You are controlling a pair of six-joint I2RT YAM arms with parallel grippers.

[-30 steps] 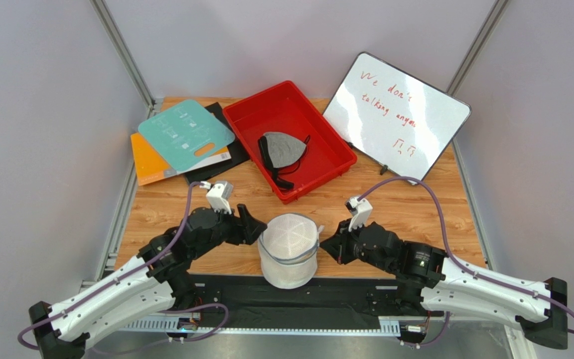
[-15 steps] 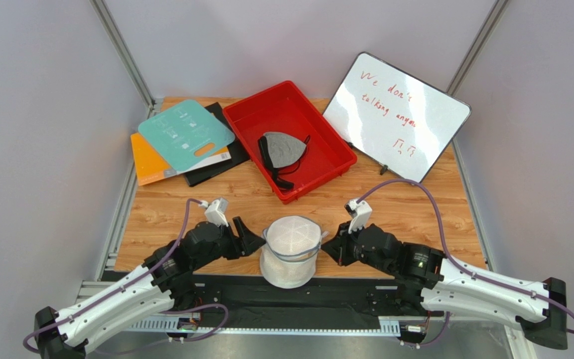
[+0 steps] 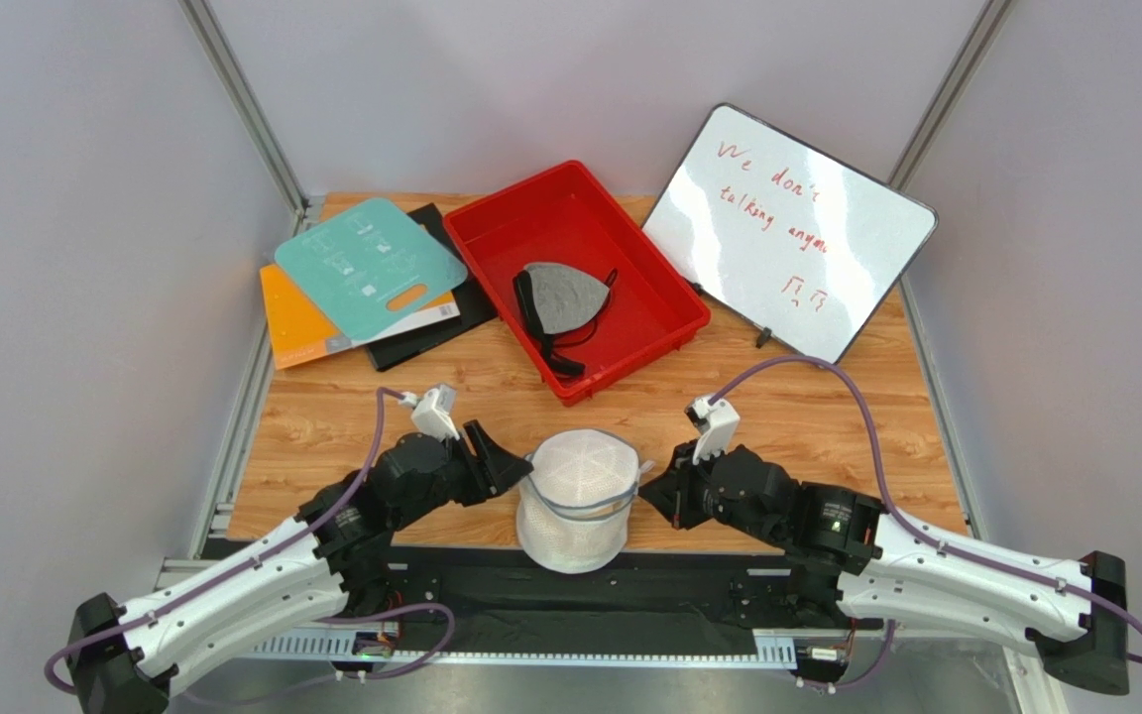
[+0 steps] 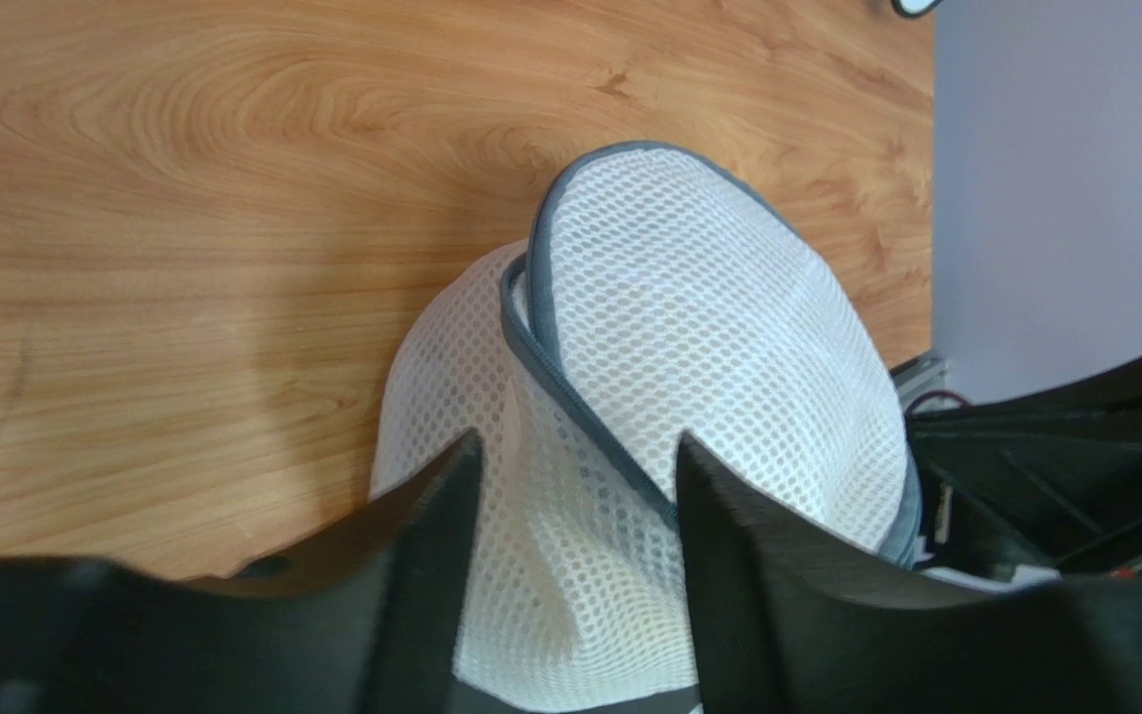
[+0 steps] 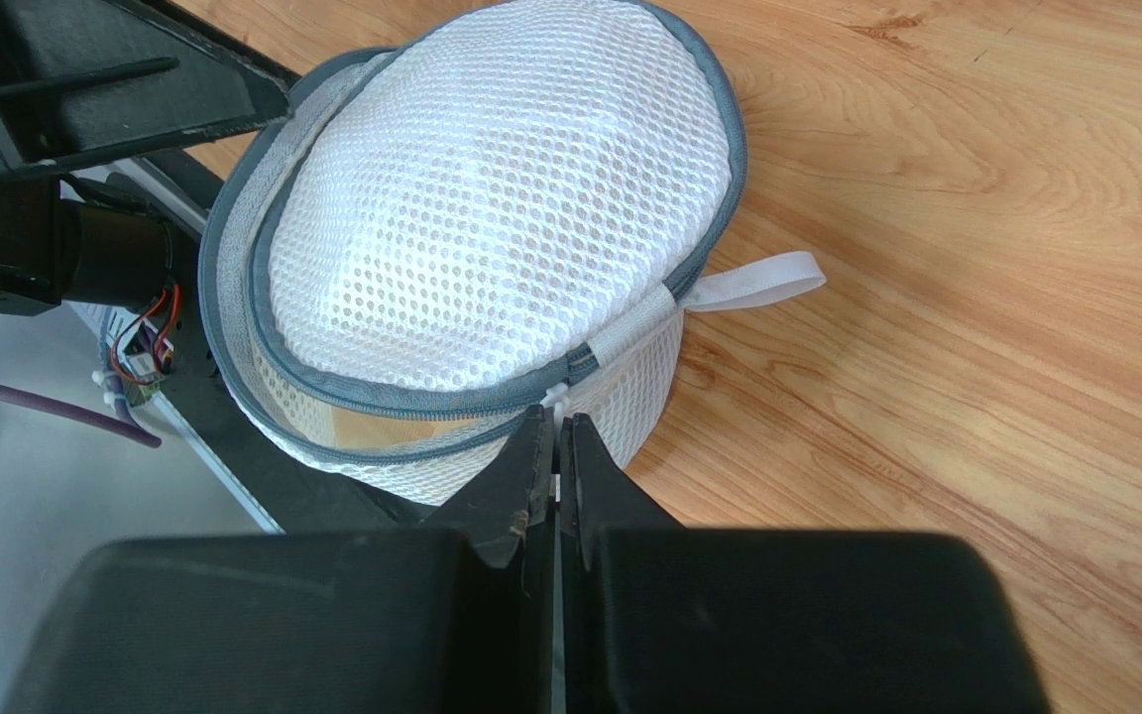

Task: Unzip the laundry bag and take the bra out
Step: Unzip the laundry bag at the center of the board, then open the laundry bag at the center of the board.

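1. The top external camera sits high above and behind the arm bases (image 3: 101, 662). It looks down and toward the far side and takes in the whole table (image 3: 324, 402), from near edge to far wall.
2. The left wrist camera rides just behind the left gripper (image 4: 577, 454). It faces right, very close to the laundry bag (image 4: 711, 327), which fills mid-frame.
3. The right wrist camera sits just behind the right gripper (image 5: 555, 432). It faces left and down, equally close, on the bag's opposite side.
4. All 3 views share the bag and the wood around it, and each wrist view also catches dark parts of the opposite gripper beyond the bag.
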